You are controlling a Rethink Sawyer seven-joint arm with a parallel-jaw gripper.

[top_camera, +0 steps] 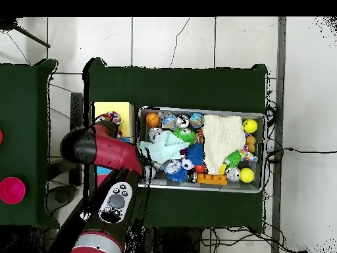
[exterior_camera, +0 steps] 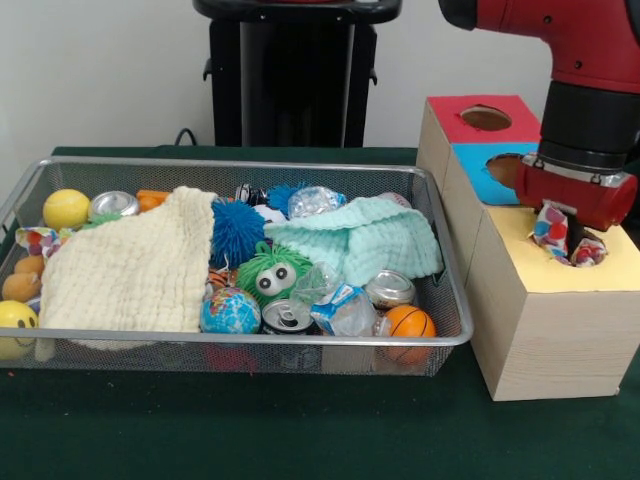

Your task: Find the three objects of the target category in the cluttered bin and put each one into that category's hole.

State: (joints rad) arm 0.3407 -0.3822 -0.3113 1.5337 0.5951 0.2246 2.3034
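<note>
**Gripper at the yellow hole, patterned item in grasp**

My gripper (exterior_camera: pixel 566 238) sits over the yellow top section of the wooden sorting box (exterior_camera: pixel 540 330), right at its hole. My fingers pinch a crumpled wrapper with a red, blue and white pattern (exterior_camera: pixel 550 228); part of it looks to be at or just inside the hole's rim. From overhead my arm (top_camera: pixel 108 150) covers most of the box, with only the yellow section (top_camera: pixel 110 111) and the patterned wrapper (top_camera: pixel 113 118) showing past it.

The box carries two more sections behind the yellow one: a blue section (exterior_camera: pixel 490 172) and a red section (exterior_camera: pixel 485 118), each with its own hole.

The wire mesh bin (exterior_camera: pixel 60 352) stands just beside the box on the green table (exterior_camera: pixel 250 430). Contents:
- cream knitted cloth (exterior_camera: pixel 135 265) draped over the left half
- mint green cloth (exterior_camera: pixel 360 238) toward the right
- blue spiky ball (exterior_camera: pixel 235 230) between the cloths
- green fuzzy ball with googly eyes (exterior_camera: pixel 270 275)
- globe ball (exterior_camera: pixel 229 312), soda can (exterior_camera: pixel 290 318) and small basketball (exterior_camera: pixel 408 322) along the front wall
- crumpled plastic bottle (exterior_camera: pixel 335 298) beside a second can (exterior_camera: pixel 390 288)
- yellow ball (exterior_camera: pixel 66 208) and another can (exterior_camera: pixel 113 204) at the back left
- yellow smiley ball (exterior_camera: pixel 16 322) at the front left corner
</note>
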